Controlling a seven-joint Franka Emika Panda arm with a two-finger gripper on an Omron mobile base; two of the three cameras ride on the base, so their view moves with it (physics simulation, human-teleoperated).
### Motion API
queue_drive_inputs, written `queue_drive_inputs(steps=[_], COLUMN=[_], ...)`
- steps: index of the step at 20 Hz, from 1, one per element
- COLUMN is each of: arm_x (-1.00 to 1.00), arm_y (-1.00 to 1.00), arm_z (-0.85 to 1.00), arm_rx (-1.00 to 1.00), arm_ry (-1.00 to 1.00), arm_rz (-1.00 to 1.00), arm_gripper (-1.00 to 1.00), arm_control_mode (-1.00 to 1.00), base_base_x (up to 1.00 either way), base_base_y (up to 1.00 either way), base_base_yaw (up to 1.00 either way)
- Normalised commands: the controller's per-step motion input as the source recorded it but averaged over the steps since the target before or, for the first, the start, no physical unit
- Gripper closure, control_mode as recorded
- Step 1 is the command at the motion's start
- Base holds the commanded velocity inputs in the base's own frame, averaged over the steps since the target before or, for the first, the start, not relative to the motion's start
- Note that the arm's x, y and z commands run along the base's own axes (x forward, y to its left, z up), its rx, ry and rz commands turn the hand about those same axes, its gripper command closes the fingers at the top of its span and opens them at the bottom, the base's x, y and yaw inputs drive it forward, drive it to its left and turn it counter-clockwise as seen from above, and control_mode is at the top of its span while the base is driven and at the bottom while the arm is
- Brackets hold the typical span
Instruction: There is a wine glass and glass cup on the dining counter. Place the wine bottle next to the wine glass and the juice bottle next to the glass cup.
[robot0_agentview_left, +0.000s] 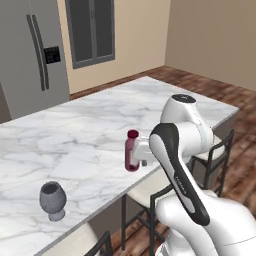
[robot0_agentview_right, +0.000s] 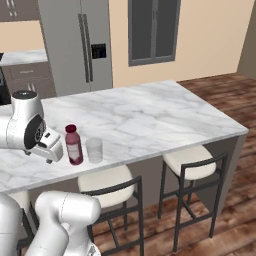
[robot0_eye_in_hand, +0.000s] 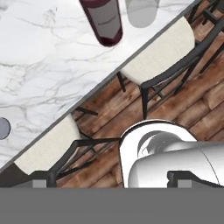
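While the gripper (robot0_agentview_right: 59, 148) is sitting just beside the squat maroon juice bottle (robot0_agentview_right: 74, 145), jaw state can't be told. Bottle's standing upright next to the clear straight-sided glass cup (robot0_agentview_right: 94, 150), nr the white marble dining counter (robot0_agentview_right: 150, 115) edge. Risk: a sideways nudge could tip it into the cup or off. Smoky-grey wine glass (robot0_agentview_left: 52, 200) is standing well apart; stools (robot0_agentview_right: 192, 162), wood floor (robot0_agentview_right: 235, 95) below.

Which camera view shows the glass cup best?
The right base view: the glass cup stands whole and unblocked on the dining counter, right beside the juice bottle. The hand view catches its lower part only, cut by the top edge. The left base view adds nothing clear.
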Motion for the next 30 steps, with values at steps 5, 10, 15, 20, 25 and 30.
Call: queue_drive_inputs(steps=[5,10,15,20,25,30], arm_x=[0.0,0.0,0.0,0.0,0.0,0.0], arm_y=[0.0,0.0,0.0,0.0,0.0,0.0], arm_z=[0.0,0.0,0.0,0.0,0.0,0.0], arm_rx=[0.0,0.0,0.0,0.0,0.0,0.0], arm_ry=[0.0,0.0,0.0,0.0,0.0,0.0], arm_rz=[0.0,0.0,0.0,0.0,0.0,0.0], arm_gripper=[-1.0,-1.0,-1.0,-1.0,-1.0,-1.0], arm_control_mode=[1.0,1.0,1.0,1.0,1.0,1.0], base_base_x=[-0.62,-0.72,-0.67,-0.39,-0.24,-0.07], base_base_y=[0.03,0.0,0.15,0.33,0.42,0.64], base_base_yaw=[0.0,0.0,0.24,0.71,0.78,0.51])
